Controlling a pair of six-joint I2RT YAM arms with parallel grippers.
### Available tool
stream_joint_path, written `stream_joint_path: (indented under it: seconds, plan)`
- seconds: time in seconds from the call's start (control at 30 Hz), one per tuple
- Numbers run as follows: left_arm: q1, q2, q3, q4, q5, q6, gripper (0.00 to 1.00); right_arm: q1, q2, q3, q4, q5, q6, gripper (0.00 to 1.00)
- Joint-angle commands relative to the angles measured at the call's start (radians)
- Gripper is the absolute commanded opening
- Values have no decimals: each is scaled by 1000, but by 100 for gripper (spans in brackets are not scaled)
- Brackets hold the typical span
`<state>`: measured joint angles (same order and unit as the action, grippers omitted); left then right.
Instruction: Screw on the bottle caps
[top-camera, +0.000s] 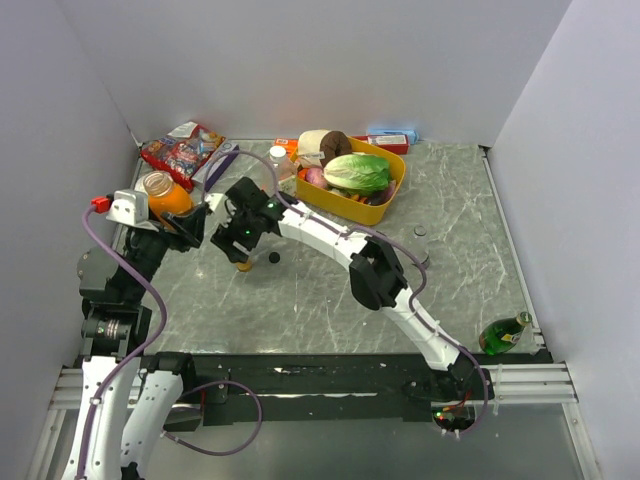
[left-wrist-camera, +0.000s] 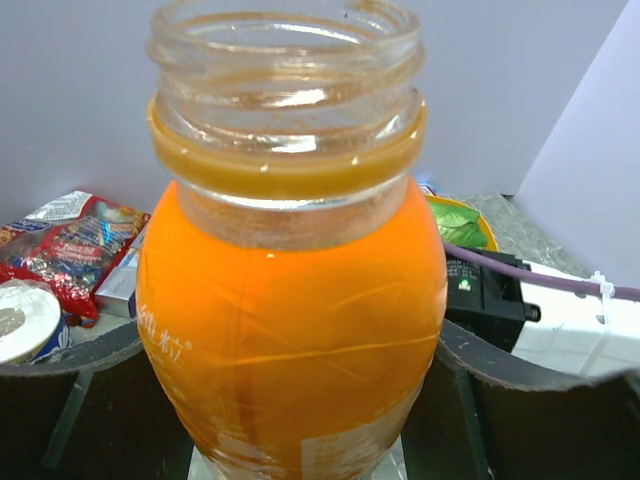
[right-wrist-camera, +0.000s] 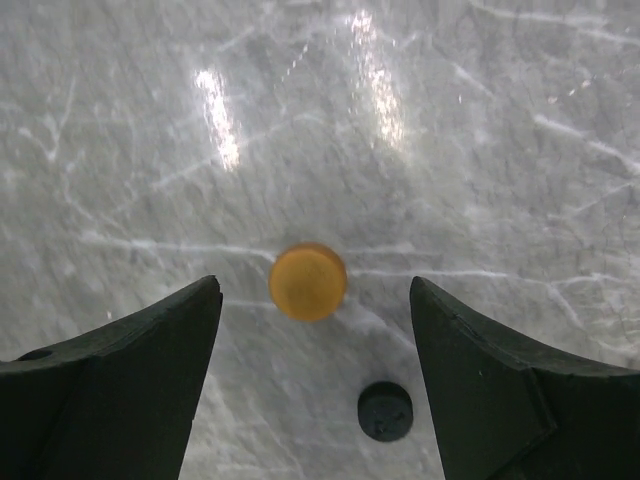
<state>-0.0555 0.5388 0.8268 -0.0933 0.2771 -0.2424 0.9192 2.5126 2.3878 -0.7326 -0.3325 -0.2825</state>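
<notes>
At centre of the right wrist view, the orange-gold cap (right-wrist-camera: 308, 282) lies flat on the desk (right-wrist-camera: 480, 150) between the spread jaws of the right end effector (right-wrist-camera: 315, 300), which is open and empty. A black cap (right-wrist-camera: 385, 410) sits near, lower right. The left end effector (left-wrist-camera: 295, 385) is clamped on the uncapped orange bottle (left-wrist-camera: 290, 290). Recommended: descend centred, close evenly on the rim, and avoid the black cap.

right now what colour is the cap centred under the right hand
Orange-gold cap, best in right wrist view.
</notes>
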Motion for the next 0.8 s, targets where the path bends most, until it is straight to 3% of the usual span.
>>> stream_joint_path:
  seconds: [0.0, 0.17, 0.77]
  plan:
    - [5, -10, -3, 7, 33, -23, 1, 24, 41, 44, 87, 102, 78, 86]
    - [5, -7, -2, -8, 40, -31, 1, 33, 58, 30, 84, 141, 121, 87]
    - [6, -3, -26, -16, 53, -35, 1, 49, 64, -47, 73, 151, 172, 77]
